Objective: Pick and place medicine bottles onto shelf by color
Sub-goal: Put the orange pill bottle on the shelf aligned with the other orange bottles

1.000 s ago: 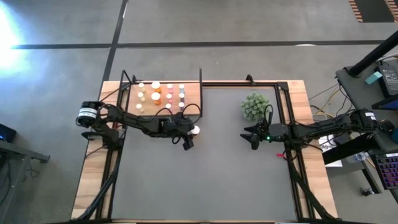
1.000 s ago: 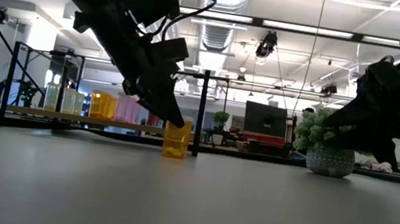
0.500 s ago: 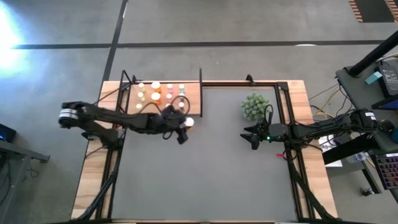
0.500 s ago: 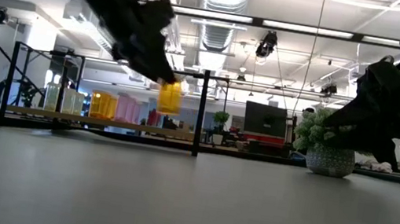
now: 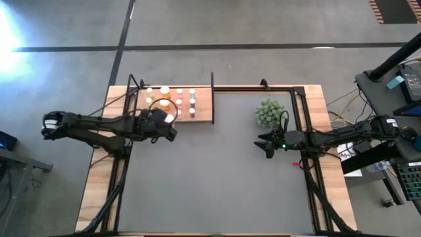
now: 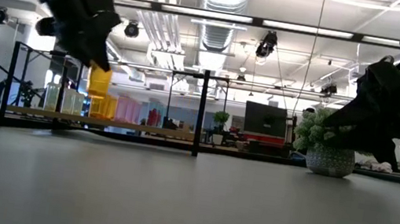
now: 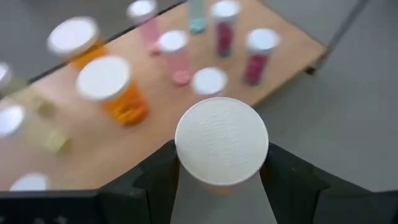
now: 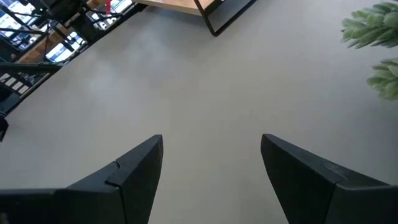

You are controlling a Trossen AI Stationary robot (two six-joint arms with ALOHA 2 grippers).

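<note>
Grey matting (image 5: 217, 171) covers most of the wooden-rimmed table, and beyond it in the low view runs an open workroom with ceiling lights and screens. At the upper left of the overhead frame lies the shelf (image 5: 204, 99), a light-wood board with a thin black post (image 5: 212, 99) at its right end. On it stand the medicine bottles (image 5: 179, 100) in loose rows, white caps up: yellowish ones to the left, orange in the middle, pink-red and darker ones to the right.

One more orange bottle (image 6: 99, 81) is off the board, hanging in the air at the upper left of the low frame, above the others. The left gripper (image 5: 166, 122) has its two fingers clamped on that bottle's sides; in the left wrist view the white cap (image 7: 221, 149) fills the lower middle, pinched between the dark fingers (image 7: 155, 180), with the shelf's rows beyond it. From above, this gripper sits at the shelf's lower edge, left of centre.

Farther out, the right gripper (image 5: 268, 149) waits at centre right of the overhead frame, just below the small green plant (image 5: 269, 112), its fingers spread wide over bare mat with nothing between them.
</note>
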